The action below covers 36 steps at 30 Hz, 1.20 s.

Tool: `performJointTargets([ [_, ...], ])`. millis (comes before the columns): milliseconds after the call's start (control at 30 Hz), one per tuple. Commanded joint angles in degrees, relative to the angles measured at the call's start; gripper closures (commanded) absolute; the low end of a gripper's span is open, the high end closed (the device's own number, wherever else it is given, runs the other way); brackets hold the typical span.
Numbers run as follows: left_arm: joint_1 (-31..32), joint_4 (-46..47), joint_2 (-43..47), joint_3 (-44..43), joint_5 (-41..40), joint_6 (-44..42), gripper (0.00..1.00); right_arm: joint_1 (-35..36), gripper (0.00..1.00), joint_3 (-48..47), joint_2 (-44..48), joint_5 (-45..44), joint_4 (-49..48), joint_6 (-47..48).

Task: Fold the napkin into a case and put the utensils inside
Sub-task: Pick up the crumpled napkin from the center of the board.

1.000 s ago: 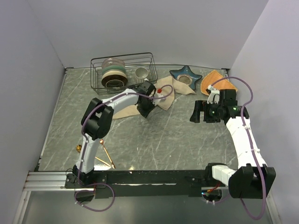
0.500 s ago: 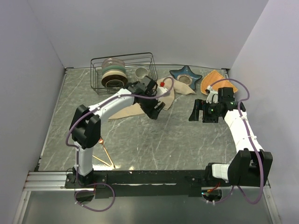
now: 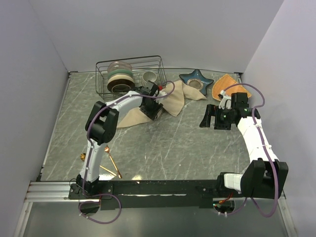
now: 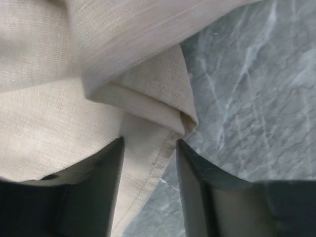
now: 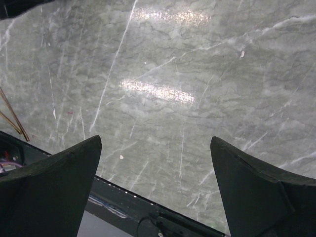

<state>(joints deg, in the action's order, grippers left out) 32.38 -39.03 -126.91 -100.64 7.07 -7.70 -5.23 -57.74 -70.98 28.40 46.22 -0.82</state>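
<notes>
Left gripper (image 4: 148,148) parted over napkin (image 4: 59,98); right gripper (image 5: 156,143) spread wide, empty.
The napkin lies partly folded at the far side of the table (image 3: 187,148), just before the wire rack (image 3: 129,74). One folded edge lies between the left jaws, not clamped. The utensils (image 3: 112,167) lie at the near left.

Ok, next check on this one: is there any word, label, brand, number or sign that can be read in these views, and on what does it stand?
None: no text can be read in any view.
The napkin, wire dish rack, star-shaped dish, orange mat, gold utensils and marble table carry no print.
The left arm and right arm show no brand or number that is legible at this size.
</notes>
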Motion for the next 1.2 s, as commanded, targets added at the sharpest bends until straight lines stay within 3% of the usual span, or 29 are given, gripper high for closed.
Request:
performJointTargets([
  [0, 2.8, -0.5, -0.7, -0.1, 4.6, -1.8, 0.63, -0.9, 0.00, 0.0, 0.1, 1.3, -1.5, -0.9],
  [67, 5.0, -1.9, 1.1, 1.8, 5.7, -2.7, 0.89, -1.4, 0.00, 0.1, -0.2, 1.5, -1.4, -0.9],
  [133, 7.0, -2.5, 4.7, 5.8, 6.6, -3.4, 0.99, -1.9, 0.00, 0.1, -1.0, 1.8, -1.3, -0.9],
  [333, 11.7, -9.2, 10.7, 10.1, 19.5, 0.0, 0.99, -4.2, 0.05, -0.2, -4.3, 3.5, -0.7, -0.7],
  [400, 11.7, -12.8, 11.5, 10.5, 23.9, -0.6, 0.93, -4.8, 0.08, -0.4, -5.7, 4.3, -0.1, -0.5],
  [433, 11.7, -14.0, 12.6, 10.6, 24.9, -1.6, 0.85, -5.1, 0.11, -0.4, -6.1, 4.6, 0.1, -0.5],
  [467, 11.2, -14.5, 13.7, 10.9, 25.6, -2.5, 0.55, -5.1, 0.12, -0.4, -6.7, 5.1, 0.1, -0.4],
  [567, 10.8, -11.2, 19.3, 11.3, 25.5, -3.8, 0.28, -5.7, 0.17, 0.2, -7.5, 5.4, -0.2, -0.8],
  [767, 12.9, 1.3, 19.4, 3.3, 16.9, 1.4, 0.28, -10.3, 0.30, 2.0, -9.3, 7.1, -1.0, -1.1],
  [967, 13.8, 1.5, 6.5, -12.0, 16.8, 7.3, 0.34, -12.1, 0.45, 1.2, -14.3, 10.7, -4.7, -2.7],
  [1167, 13.7, 3.4, 5.1, -11.0, 18.7, 8.9, 0.35, -11.9, 0.53, -1.2, -20.1, 12.6, -11.8, -6.8],
])
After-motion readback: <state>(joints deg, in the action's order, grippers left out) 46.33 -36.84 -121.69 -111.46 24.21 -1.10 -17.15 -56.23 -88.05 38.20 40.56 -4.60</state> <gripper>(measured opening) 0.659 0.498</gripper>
